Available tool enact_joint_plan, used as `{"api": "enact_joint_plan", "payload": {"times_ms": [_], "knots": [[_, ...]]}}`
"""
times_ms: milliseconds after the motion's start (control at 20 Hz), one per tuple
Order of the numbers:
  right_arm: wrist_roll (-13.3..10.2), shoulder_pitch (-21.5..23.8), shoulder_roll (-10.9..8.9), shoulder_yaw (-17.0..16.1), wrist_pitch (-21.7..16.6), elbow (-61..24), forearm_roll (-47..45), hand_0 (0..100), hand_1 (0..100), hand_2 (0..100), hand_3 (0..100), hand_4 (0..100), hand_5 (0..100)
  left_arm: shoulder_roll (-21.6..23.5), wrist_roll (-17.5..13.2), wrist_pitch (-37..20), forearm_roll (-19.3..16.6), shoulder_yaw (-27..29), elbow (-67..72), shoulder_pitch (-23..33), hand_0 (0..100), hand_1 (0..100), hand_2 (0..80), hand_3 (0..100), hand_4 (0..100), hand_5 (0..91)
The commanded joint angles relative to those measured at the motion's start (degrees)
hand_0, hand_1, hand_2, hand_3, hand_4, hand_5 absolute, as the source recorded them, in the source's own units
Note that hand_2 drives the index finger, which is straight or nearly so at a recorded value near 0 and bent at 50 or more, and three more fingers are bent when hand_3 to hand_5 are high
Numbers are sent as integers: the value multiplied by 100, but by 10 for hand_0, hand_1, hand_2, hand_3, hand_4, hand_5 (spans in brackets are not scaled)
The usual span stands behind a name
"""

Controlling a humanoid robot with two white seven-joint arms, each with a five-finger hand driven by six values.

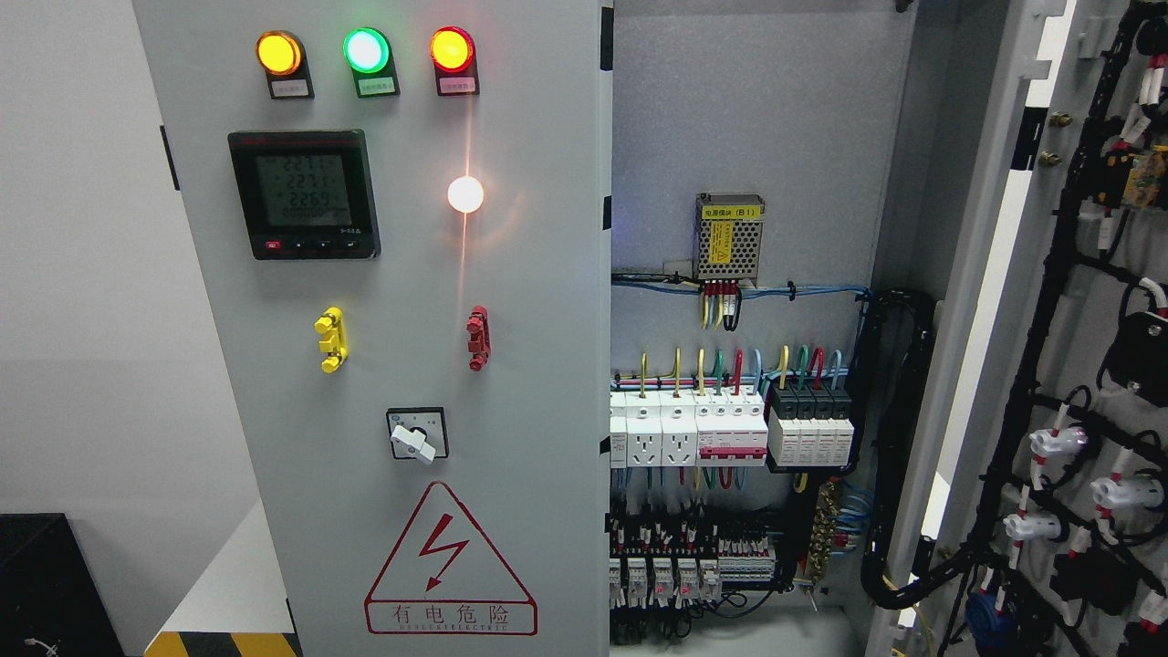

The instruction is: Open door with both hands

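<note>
From my remote station I see neither robot hand in the head view, so I cannot tell the state of the fingers on either side.

The left door [383, 328] of the electrical cabinet stands closed and fills the middle of the picture. It carries three lit indicator lamps [366, 50] along the top (amber, green, red), a digital meter [304, 193] below them, a glowing white lamp [465, 193], a yellow handle [330, 339], a red handle [478, 338], a rotary switch [417, 434] and a red high-voltage warning triangle [450, 566].

The right door [1077, 365] is swung wide open at the right edge, its inner face showing black cable bundles and the backs of fittings. Between the two doors the cabinet interior [757, 137] is exposed: a perforated power supply [729, 236], rows of white breakers and sockets [693, 429], and terminal blocks [684, 547] lower down.
</note>
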Motion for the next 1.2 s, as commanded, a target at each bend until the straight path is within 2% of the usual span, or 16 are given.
{"api": "enact_joint_plan", "payload": {"times_ms": [0,301,701,902,1052,1152], "knots": [[1,-197,-50,719,-469,-1942,0,191,0,0,0,0,0,-142,-2,1,62,-65,70,-10,0,0,0,0,0,0],[-33,-935,-23,877,-549,-1951,0,191,0,0,0,0,0,-142,-2,1,62,-65,70,-37,0,0,0,0,0,0],[-51,-2156,21,922,-531,-1959,0,191,0,0,0,0,0,-151,-2,1,62,-65,70,-46,0,0,0,0,0,0],[-51,-2579,21,922,-496,-1968,-9,191,0,0,0,0,0,-151,-2,1,62,-65,70,-46,0,0,0,0,0,0],[-51,-2869,30,1044,-295,-1968,-9,192,0,0,0,0,0,-151,-2,1,62,-65,70,-46,0,0,0,0,0,0],[-51,-3080,30,1080,56,-1968,-9,191,0,0,0,0,0,-151,-2,1,62,-65,70,-46,0,0,0,0,0,0]]}}
